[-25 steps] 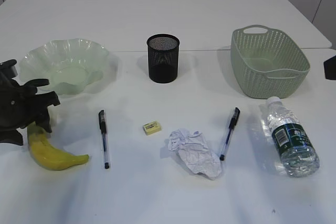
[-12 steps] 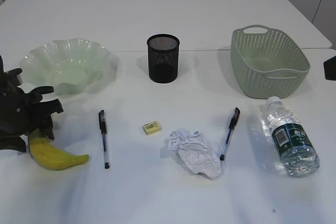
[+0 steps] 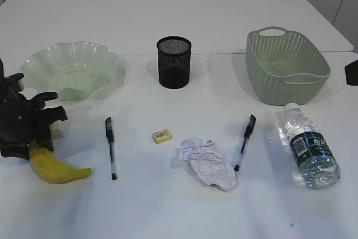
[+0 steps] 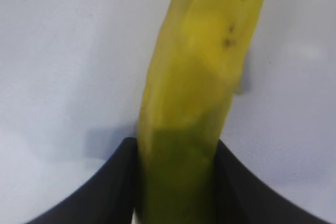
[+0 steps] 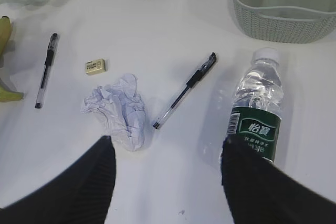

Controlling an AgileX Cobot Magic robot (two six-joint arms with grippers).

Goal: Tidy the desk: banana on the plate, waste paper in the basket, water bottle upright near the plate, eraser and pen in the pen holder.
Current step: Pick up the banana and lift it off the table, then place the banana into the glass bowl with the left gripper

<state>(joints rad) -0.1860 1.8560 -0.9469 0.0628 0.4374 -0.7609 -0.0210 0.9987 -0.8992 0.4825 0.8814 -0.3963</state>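
Note:
My left gripper (image 3: 38, 134) is shut on the middle of the yellow banana (image 3: 59, 170) at the table's front left. In the left wrist view the banana (image 4: 205, 72) sits between the jaws (image 4: 176, 182). The pale green wavy plate (image 3: 33, 62) is just behind. The water bottle (image 3: 310, 146) lies on its side at the right. The crumpled paper (image 3: 208, 163), the yellow eraser (image 3: 161, 136) and two pens (image 3: 110, 146) (image 3: 244, 141) lie on the table. My right gripper (image 5: 168, 177) is open and empty above the table, off to the right.
The black mesh pen holder (image 3: 174, 62) stands at the back centre. The green basket (image 3: 279, 90) stands at the back right, empty. A black part of the right arm (image 3: 351, 74) shows at the right edge. The table's far half is bare.
My left gripper has lowered slightly over the banana's middle, and the banana has barely moved. The rest has not moved.

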